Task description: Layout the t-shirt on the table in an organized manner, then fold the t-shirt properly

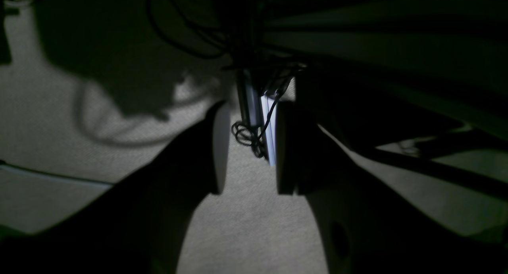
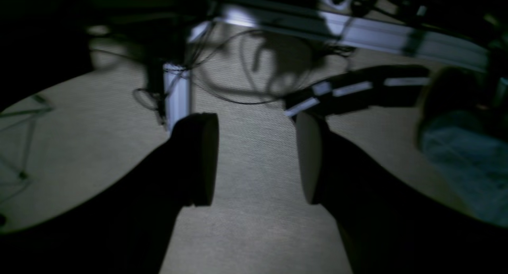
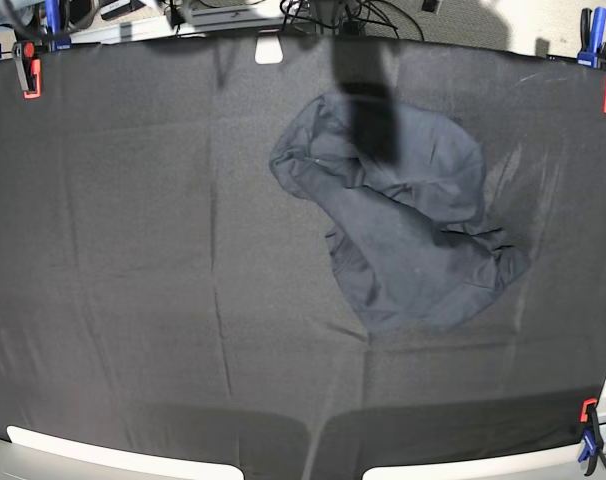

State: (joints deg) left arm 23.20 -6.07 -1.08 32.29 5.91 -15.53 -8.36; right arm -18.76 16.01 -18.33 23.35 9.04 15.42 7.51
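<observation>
The t-shirt (image 3: 403,215) lies crumpled in a dark navy-grey heap right of centre on the table (image 3: 133,250), which is covered in black creased cloth. Neither arm shows in the base view. In the left wrist view my left gripper (image 1: 251,155) is open with nothing between its fingers, over pale carpet. In the right wrist view my right gripper (image 2: 256,159) is also open and empty, its jaws standing wider, over the same pale floor. No t-shirt appears in either wrist view.
Red and blue clamps (image 3: 28,72) hold the cloth at its corners, with another clamp (image 3: 588,430) at the front right. A blurred dark shape (image 3: 368,95) overlaps the shirt's far side. Cables (image 1: 248,135) and a metal leg (image 2: 177,93) stand on the floor below the grippers.
</observation>
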